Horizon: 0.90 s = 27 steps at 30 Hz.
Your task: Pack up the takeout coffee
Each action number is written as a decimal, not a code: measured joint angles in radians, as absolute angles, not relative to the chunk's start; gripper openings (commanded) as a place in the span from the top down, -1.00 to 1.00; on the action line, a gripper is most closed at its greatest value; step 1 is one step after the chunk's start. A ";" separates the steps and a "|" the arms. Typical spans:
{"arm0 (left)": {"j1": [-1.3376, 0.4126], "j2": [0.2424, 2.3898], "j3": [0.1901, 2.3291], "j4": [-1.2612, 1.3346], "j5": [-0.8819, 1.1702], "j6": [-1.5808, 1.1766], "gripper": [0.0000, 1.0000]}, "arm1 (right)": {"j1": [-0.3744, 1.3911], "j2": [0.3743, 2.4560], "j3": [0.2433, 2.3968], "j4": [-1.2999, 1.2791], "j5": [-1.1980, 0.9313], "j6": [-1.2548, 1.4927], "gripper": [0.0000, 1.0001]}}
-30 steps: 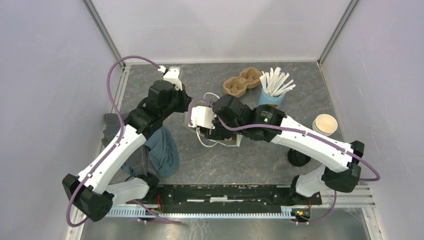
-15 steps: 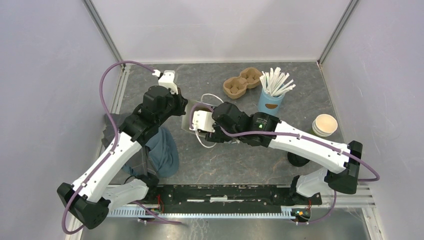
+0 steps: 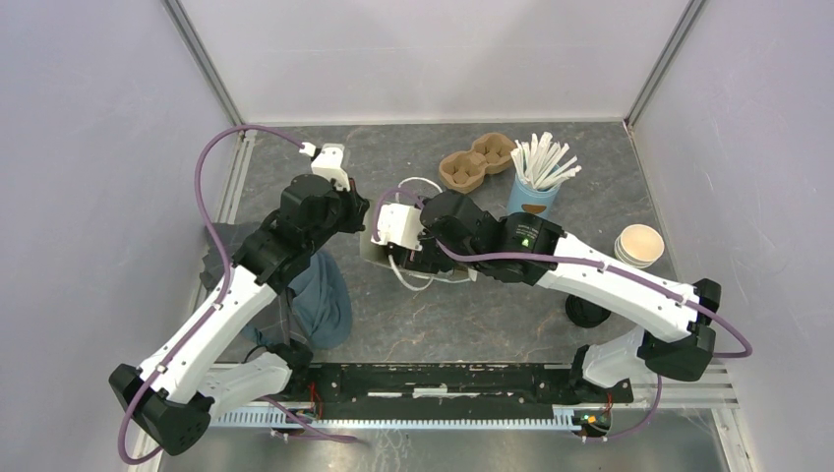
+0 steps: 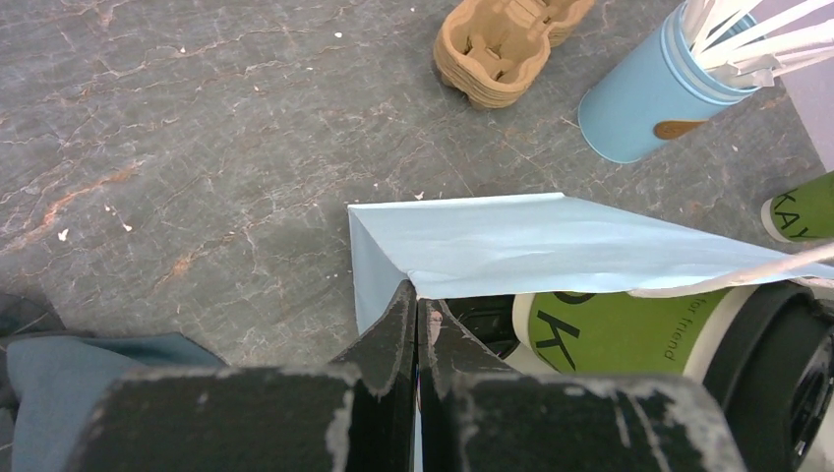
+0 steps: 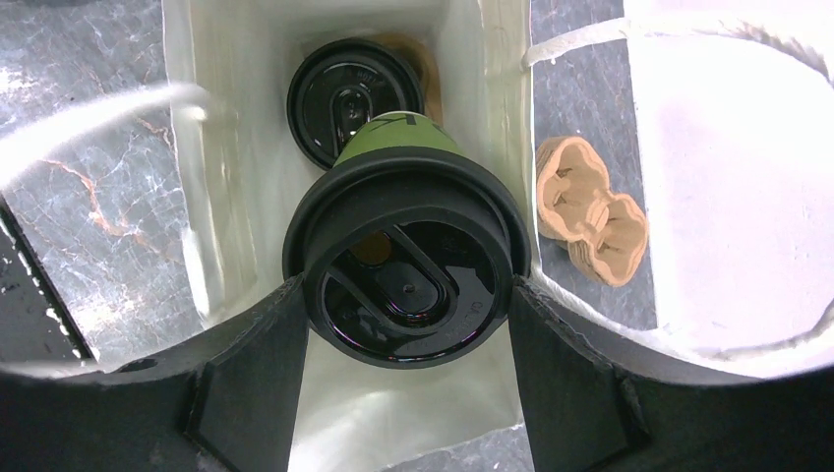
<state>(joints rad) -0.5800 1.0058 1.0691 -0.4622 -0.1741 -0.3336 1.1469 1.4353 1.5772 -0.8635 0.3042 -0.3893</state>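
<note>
The takeout coffee [image 5: 398, 133], a dark-green paper cup with a round black lid, hangs tilted in the open mouth of the blue bag [image 5: 246, 147]. My right gripper [image 5: 405, 285] is shut on it, one finger on each side just under the lid. A second lidded cup [image 5: 339, 98] stands at the bottom of the bag. My left gripper [image 4: 418, 300] is shut on the bag's rim [image 4: 511, 246], with the green cup [image 4: 620, 329] just right of it. In the top view both grippers meet over the bag [image 3: 372, 251], which is mostly hidden by the arms.
A cardboard cup carrier [image 3: 477, 164] and a light-blue cup of white sticks [image 3: 536, 187] stand at the back. A green cup without a lid [image 3: 639, 246] and a loose black lid [image 3: 588, 313] are at the right. A dark blue cloth [image 3: 320, 295] lies at the left.
My right gripper has stayed where it was with the cup, over the bag's mouth. My left gripper has shifted slightly left, still holding the bag's rim.
</note>
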 measured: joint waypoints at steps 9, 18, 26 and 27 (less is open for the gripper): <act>-0.591 1.007 1.068 -0.462 -0.178 -0.334 0.97 | 1.158 1.453 1.588 -0.967 0.318 -0.398 0.52; -0.599 1.008 1.066 -0.459 -0.182 -0.334 0.96 | 1.162 1.475 1.588 -0.994 0.349 -0.420 0.53; -0.606 0.999 1.028 -0.402 -0.190 -0.334 0.96 | 1.163 1.521 1.536 -0.941 0.356 -0.460 0.53; -0.606 0.998 1.025 -0.397 -0.193 -0.334 0.96 | 1.163 1.518 1.517 -0.927 0.356 -0.463 0.53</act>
